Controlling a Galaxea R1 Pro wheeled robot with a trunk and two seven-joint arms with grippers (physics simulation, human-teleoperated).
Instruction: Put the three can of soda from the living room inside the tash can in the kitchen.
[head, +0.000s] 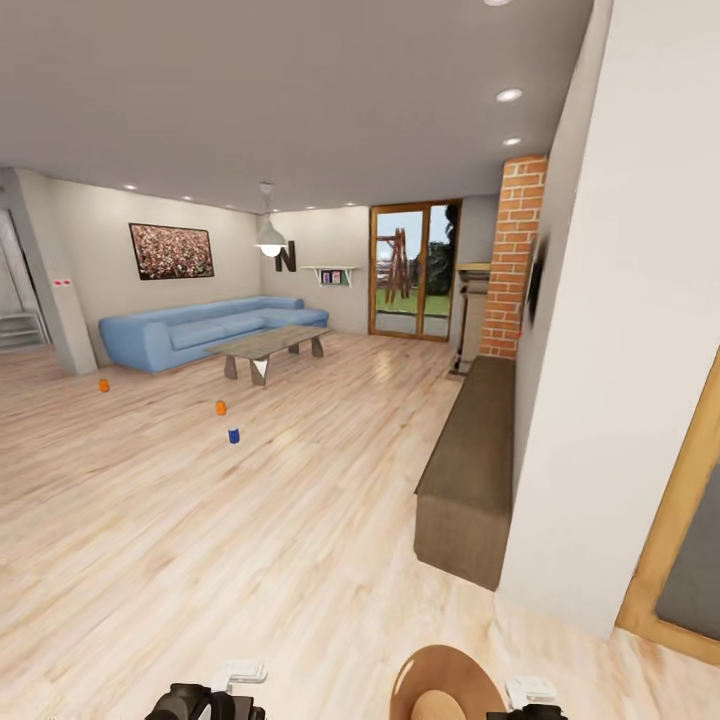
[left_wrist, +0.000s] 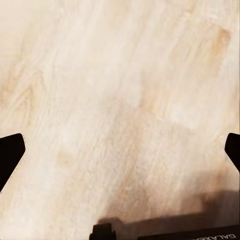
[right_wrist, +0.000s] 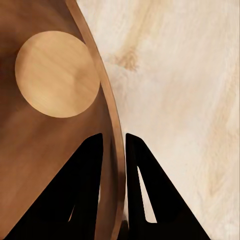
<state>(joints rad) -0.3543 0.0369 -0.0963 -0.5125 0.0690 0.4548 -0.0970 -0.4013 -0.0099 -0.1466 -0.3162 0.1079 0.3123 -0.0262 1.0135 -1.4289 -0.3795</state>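
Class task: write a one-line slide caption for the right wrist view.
Right pincer clamps the brown bin's wall, one finger inside and one outside, above the pale wood floor.

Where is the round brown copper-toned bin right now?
The round brown bin sits at the head view's bottom edge, right of centre, its wall pinched between the right gripper's fingers above the light wood floor.

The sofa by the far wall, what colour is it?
Blue. The sofa shows best in the head view, behind the coffee table.
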